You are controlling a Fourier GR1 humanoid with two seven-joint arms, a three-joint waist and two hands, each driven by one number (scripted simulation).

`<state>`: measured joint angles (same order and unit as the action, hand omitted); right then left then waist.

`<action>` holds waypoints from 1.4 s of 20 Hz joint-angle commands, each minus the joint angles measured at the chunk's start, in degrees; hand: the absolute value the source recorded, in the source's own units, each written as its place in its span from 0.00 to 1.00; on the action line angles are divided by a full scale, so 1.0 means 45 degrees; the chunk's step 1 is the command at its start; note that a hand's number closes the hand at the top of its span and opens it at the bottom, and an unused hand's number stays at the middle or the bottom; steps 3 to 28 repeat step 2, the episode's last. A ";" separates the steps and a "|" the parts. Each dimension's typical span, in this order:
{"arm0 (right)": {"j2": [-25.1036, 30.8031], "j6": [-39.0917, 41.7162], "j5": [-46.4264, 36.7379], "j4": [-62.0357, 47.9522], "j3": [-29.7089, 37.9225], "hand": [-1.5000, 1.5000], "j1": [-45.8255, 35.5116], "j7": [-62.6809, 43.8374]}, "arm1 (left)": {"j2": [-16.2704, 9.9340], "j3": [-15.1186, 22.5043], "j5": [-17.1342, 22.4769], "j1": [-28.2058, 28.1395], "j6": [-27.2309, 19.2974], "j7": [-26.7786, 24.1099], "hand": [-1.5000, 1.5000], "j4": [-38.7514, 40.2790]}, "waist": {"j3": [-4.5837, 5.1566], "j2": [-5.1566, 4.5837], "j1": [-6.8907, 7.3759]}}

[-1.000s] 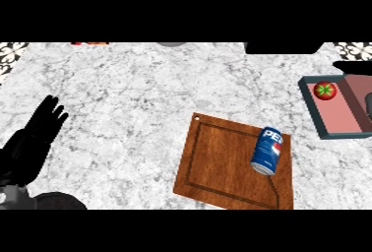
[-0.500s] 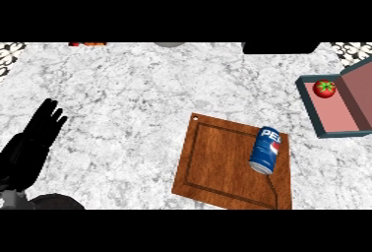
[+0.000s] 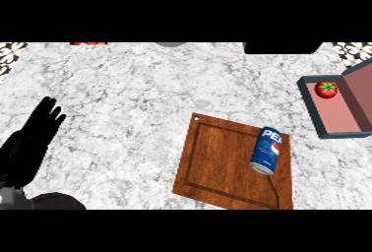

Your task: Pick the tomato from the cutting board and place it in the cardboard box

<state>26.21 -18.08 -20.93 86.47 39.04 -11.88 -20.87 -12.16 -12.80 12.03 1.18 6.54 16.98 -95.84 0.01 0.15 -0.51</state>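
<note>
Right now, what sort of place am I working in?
Most likely a kitchen counter: a grey-white marble worktop, a wooden cutting board with a soda can lying on it, and a tomato inside an open box at the right edge.

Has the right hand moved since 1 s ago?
I can't tell. It was already out of view then, and it is still out of view now. The left hand rests at the left edge.
</note>
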 commanded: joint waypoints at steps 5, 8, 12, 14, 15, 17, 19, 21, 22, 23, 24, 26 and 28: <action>0.0291 0.1048 0.1045 0.1337 0.0786 0.00 0.1710 -0.0003 | 0.0085 -0.0005 -0.0267 0.0219 -0.0042 -0.0268 0.50 0.0295 | 0.0000 -0.0015 0.0027; 0.0291 0.1048 0.1045 0.1337 0.0786 0.00 0.1710 -0.0003 | 0.0085 -0.0005 -0.0267 0.0219 -0.0042 -0.0268 0.50 0.0295 | 0.0000 -0.0015 0.0027; 0.0291 0.1048 0.1045 0.1337 0.0786 0.00 0.1710 -0.0003 | 0.0085 -0.0005 -0.0267 0.0219 -0.0042 -0.0268 0.50 0.0295 | 0.0000 -0.0015 0.0027; 0.0291 0.1048 0.1045 0.1337 0.0786 0.00 0.1710 -0.0003 | 0.0085 -0.0005 -0.0267 0.0219 -0.0042 -0.0268 0.50 0.0295 | 0.0000 -0.0015 0.0027; 0.0291 0.1048 0.1045 0.1337 0.0786 0.00 0.1710 -0.0003 | 0.0085 -0.0005 -0.0267 0.0219 -0.0042 -0.0268 0.50 0.0295 | 0.0000 -0.0015 0.0027; 0.0291 0.1048 0.1045 0.1337 0.0786 0.00 0.1710 -0.0003 | 0.0085 -0.0005 -0.0267 0.0219 -0.0042 -0.0268 0.50 0.0295 | 0.0000 -0.0015 0.0027; 0.0291 0.1048 0.1045 0.1337 0.0786 0.00 0.1710 -0.0003 | 0.0085 -0.0005 -0.0267 0.0219 -0.0042 -0.0268 0.50 0.0295 | 0.0000 -0.0015 0.0027; 0.0291 0.1048 0.1045 0.1337 0.0786 0.00 0.1710 -0.0003 | 0.0085 -0.0005 -0.0267 0.0219 -0.0042 -0.0268 0.50 0.0295 | 0.0000 -0.0015 0.0027; 0.0291 0.1048 0.1045 0.1337 0.0786 0.00 0.1710 -0.0003 | 0.0085 -0.0005 -0.0267 0.0219 -0.0042 -0.0268 0.50 0.0295 | 0.0000 -0.0015 0.0027; 0.0291 0.1048 0.1045 0.1337 0.0786 0.00 0.1710 -0.0003 | 0.0085 -0.0005 -0.0267 0.0219 -0.0042 -0.0268 0.50 0.0295 | 0.0000 -0.0015 0.0027; 0.0291 0.1048 0.1045 0.1337 0.0786 0.00 0.1710 -0.0003 | 0.0085 -0.0005 -0.0267 0.0219 -0.0042 -0.0268 0.50 0.0295 | 0.0000 -0.0015 0.0027; 0.0291 0.1048 0.1045 0.1337 0.0786 0.00 0.1710 -0.0003 | 0.0085 -0.0005 -0.0267 0.0219 -0.0042 -0.0268 0.50 0.0295 | 0.0000 -0.0015 0.0027; 0.0291 0.1048 0.1045 0.1337 0.0786 0.00 0.1710 -0.0003 | 0.0085 -0.0005 -0.0267 0.0219 -0.0042 -0.0268 0.50 0.0295 | 0.0000 -0.0015 0.0027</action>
